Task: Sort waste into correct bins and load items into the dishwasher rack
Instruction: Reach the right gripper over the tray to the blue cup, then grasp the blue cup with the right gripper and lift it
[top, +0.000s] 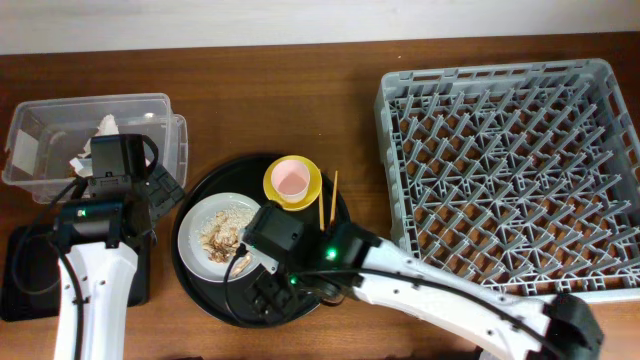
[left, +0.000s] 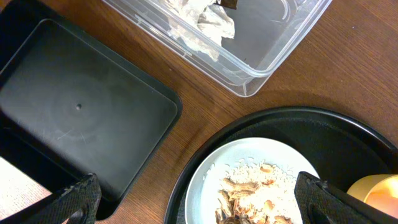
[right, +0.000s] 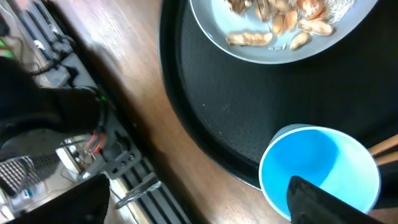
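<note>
Brown wood of the table (top: 260, 100) runs under everything, and at its right end sits the big grey dishwasher rack (top: 500, 72), pegs up. Next in size is the round black tray (top: 195, 292) at centre, with the right arm stretched across its lower half.

Over at the far left is the clear tub (top: 40, 150) with crumpled white napkins (top: 105, 130) lying inside it. Just below it is the shallow black rectangular tray (top: 25, 280).

Back on the round tray, the grey-white plate (top: 200, 215) lies on the left side, carrying the heap of beige-brown food scraps (top: 225, 235). The yellow bowl (top: 275, 180) stands at the tray's top edge with the pink cup (top: 292, 180) nested inside. The chopsticks (top: 328, 198) lie just right of the bowl.

The light-blue cup (right: 320, 168) stands upright on the tray, seen from the right wrist.

The left fingers (left: 78, 199) are spread wide with nothing in them, hanging in the air left of the plate. The right fingers (right: 339, 202) are spread wide too, gripping nothing; one hangs over the blue cup's mouth, and I cannot tell if it touches.
</note>
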